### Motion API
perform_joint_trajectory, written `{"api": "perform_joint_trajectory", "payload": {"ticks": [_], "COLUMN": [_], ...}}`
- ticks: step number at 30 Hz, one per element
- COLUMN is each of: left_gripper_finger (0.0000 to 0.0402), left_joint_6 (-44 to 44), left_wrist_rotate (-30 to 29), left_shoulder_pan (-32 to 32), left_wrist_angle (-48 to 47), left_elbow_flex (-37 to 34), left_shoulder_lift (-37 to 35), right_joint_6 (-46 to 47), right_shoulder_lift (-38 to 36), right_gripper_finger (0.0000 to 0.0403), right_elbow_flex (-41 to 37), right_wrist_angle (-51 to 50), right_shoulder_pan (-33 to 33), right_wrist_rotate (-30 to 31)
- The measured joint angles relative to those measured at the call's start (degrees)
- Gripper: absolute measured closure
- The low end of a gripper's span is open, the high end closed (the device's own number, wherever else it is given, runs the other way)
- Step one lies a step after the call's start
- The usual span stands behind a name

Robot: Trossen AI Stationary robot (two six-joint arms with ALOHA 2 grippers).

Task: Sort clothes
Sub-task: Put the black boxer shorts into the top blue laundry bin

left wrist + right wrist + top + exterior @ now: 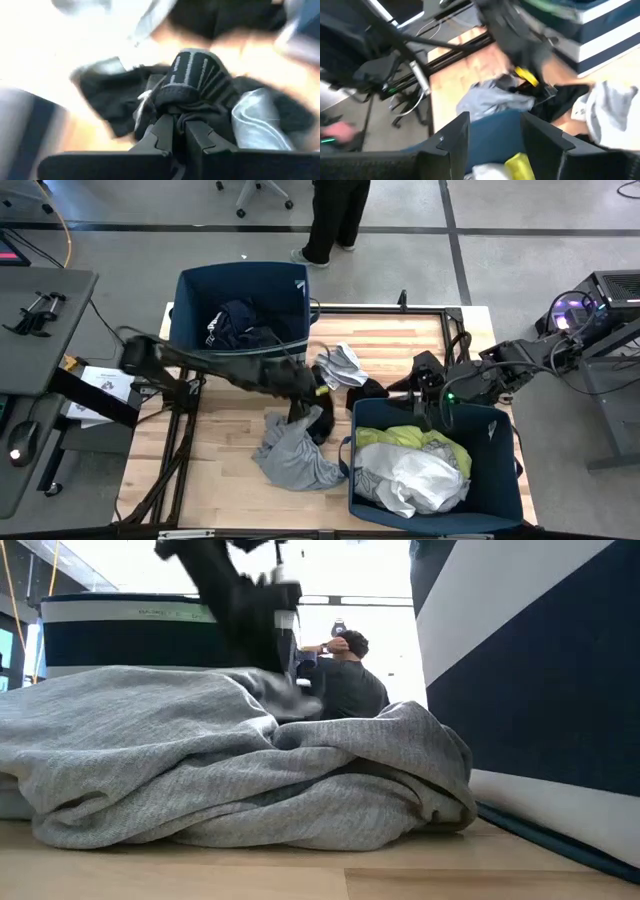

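Left gripper [306, 392] jaws clamp black garment [195, 85] between both bins [240, 300].

Clothes [295, 448] lie on the table [230, 480] between two bins [240, 305], with more inside each bin.

Grey floor [520, 240] all round, crossed by dark seam lines — a person [333, 220] in dark trousers stands beyond the wooden table [400, 340]. A grey desk [35, 330] sits off to one side, a chair base [255, 192] further back. Low view: a seated person [350, 680] against bright backlight.
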Motion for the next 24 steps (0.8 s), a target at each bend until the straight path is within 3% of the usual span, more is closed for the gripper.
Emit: {"api": "perform_joint_trajectory", "payload": {"ticks": [5,11,16,20,24], "left_gripper_finger": [0.0398,0.0400,0.0401,0.0401,0.0401], "left_joint_6": [9.20,14.78,27.24,40.91,49.41], "left_wrist_rotate": [-1.23,-5.72,-6.92,-16.23,-26.05], "left_shoulder_pan": [0.17,0.17,1.25,4.07,9.77], "left_wrist_angle": [-5.92,-2.25,3.11,0.21,-4.97], "left_elbow_flex": [10.47,24.97,36.37,42.47,43.42], "left_shoulder_lift": [-9.33,-17.97,-20.70,-20.88,-20.68], "right_joint_6": [-2.05,-6.88,-9.01,-9.00,-7.00], "right_shoulder_lift": [0.00,0.00,0.00,0.00,0.01], "right_gripper_finger": [0.0240,0.0240,0.0240,0.0240,0.0240], "right_elbow_flex": [0.02,0.02,0.02,0.02,0.02], "right_wrist_angle": [0.69,5.25,7.87,9.11,9.30], "right_shoulder_pan": [-1.61,-4.86,-7.50,-8.70,-8.82], "right_wrist_rotate": [6.34,11.47,12.26,12.26,12.24]}}
